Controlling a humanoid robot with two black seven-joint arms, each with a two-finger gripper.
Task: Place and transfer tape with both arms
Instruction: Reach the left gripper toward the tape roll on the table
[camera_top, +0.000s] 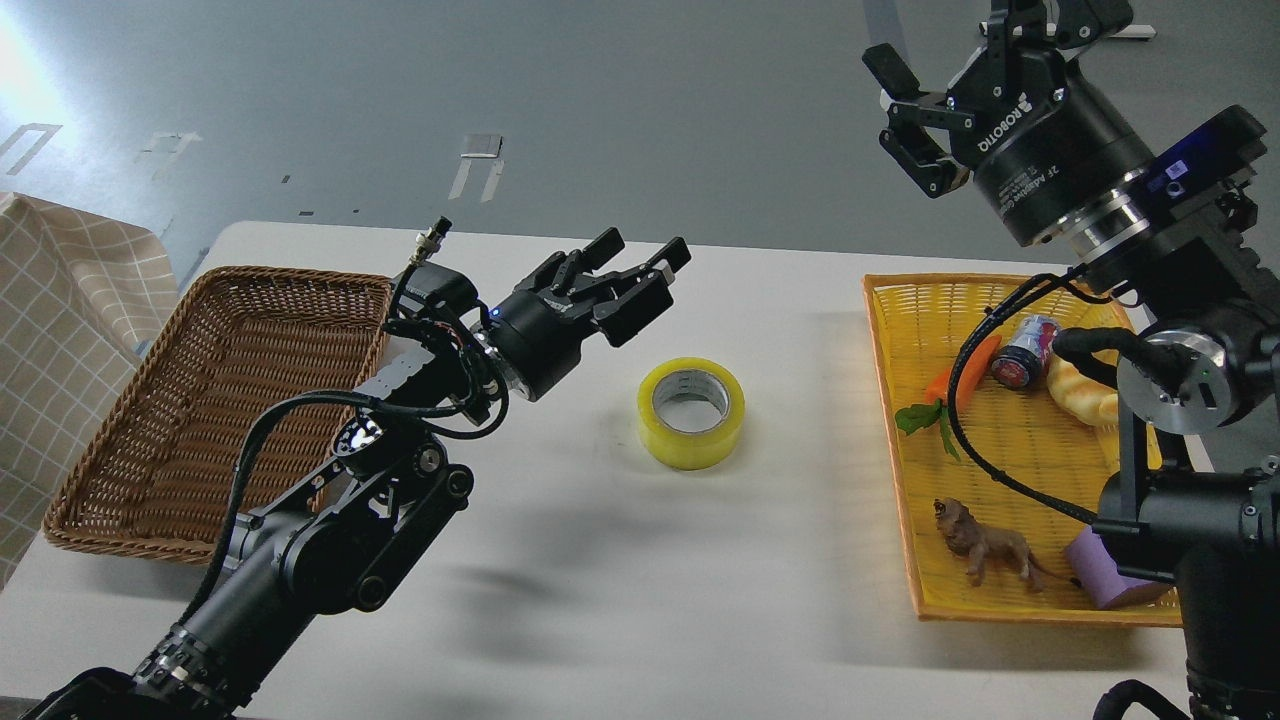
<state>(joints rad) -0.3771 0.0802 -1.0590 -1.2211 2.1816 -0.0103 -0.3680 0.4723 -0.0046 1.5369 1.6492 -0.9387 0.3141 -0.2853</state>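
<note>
The tape (691, 411) lies flat on the bench (600, 580) between the brown basket (215, 400) and yellow tray (1000, 450), just beyond the left gripper (645, 258), fingers parted and empty; the raised right gripper (893, 105) has fingers wide.

A brown wicker basket (200, 400) sits at the white counter's (600, 600) left, while a yellow tray (890, 400) at right holds a carrot (945, 378), can (1022, 350), toy lion (985, 545) and purple block (1105, 585).
</note>
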